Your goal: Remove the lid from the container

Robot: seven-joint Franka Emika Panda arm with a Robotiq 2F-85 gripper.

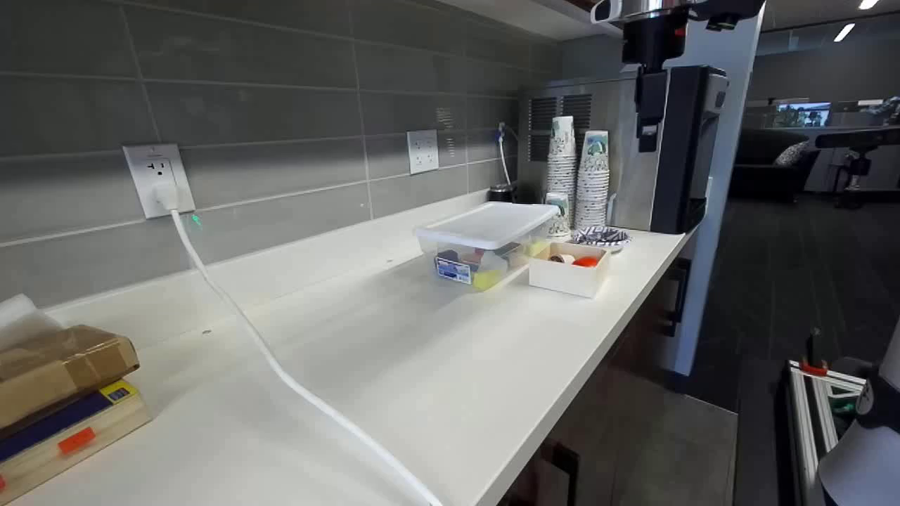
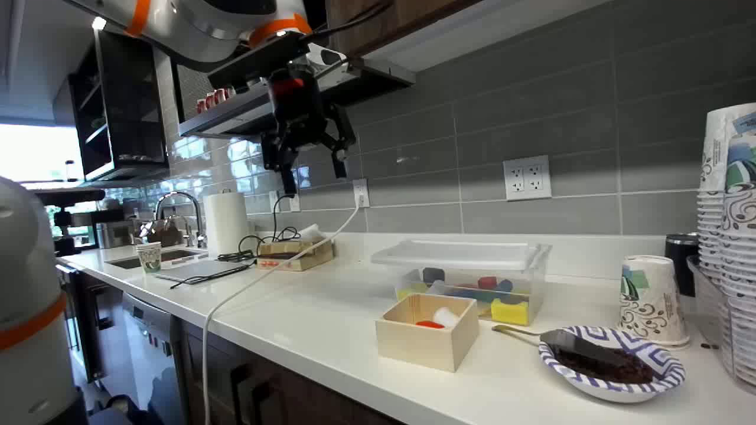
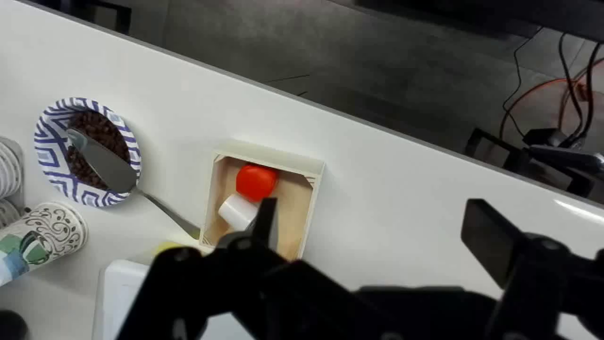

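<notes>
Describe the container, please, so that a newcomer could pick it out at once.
On the white counter, find the small open wooden box. Behind it, nearer the tiled wall, sits the container: unlike that box, it is larger, see-through and topped by a whitish lid.

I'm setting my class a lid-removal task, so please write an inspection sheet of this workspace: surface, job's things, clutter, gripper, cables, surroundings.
Surface: white countertop along a grey tiled wall.
Job's things: translucent lid lies on the clear plastic container; latching unclear.
Clutter: open wooden box beside the container; patterned paper bowl; stacked paper cups.
Gripper: jaws open, above the countertop, holding nothing.
Cables: white cable plugged into an outlet, crossing the countertop and over its front edge; black cables farther along.
Surroundings: paper towel roll; people, nothing seen.
</notes>
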